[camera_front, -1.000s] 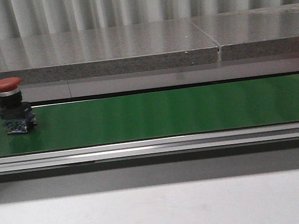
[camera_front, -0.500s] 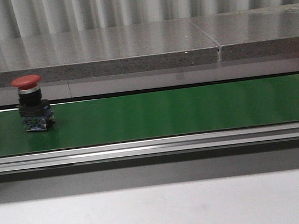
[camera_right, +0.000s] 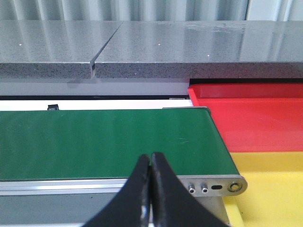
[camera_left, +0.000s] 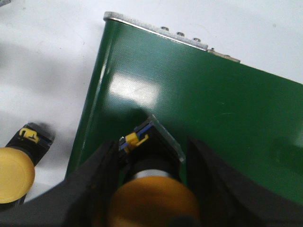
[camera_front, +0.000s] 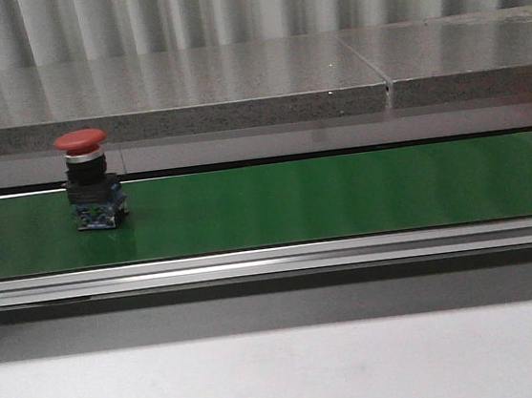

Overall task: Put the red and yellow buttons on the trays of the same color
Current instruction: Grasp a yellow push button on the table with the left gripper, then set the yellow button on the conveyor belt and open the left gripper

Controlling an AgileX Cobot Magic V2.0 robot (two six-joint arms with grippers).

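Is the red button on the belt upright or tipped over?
Upright. The red button stands on its base on the green belt, mushroom cap on top.

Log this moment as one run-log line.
red button: upright on green belt | left gripper: shut on yellow button | right gripper: shut, empty
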